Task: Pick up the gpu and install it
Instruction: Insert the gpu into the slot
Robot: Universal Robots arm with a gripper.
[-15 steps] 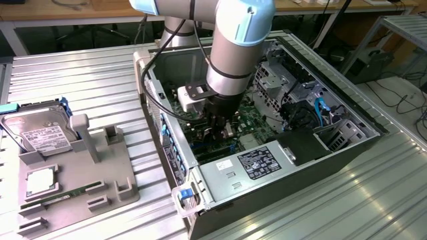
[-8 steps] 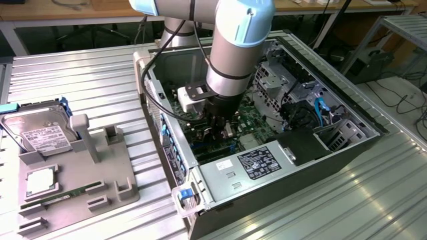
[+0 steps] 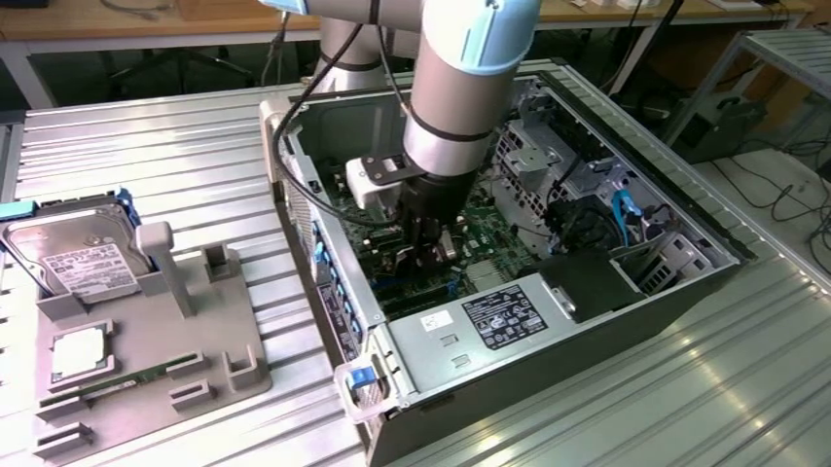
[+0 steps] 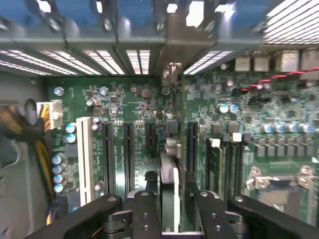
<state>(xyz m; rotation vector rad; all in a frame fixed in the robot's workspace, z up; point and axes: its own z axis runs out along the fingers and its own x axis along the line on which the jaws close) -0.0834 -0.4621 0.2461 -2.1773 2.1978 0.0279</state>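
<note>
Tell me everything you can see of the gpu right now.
The gpu is seen edge-on in the wrist view: a thin card with a pale, silvery metal part at its far end, its faces hidden. It stands upright, between the gripper's open fingers, and sits over the green motherboard, in line with the long black slots. Whether its edge has entered a slot cannot be told. In the exterior view it is a dark sliver below the arm, inside the open computer case.
</note>
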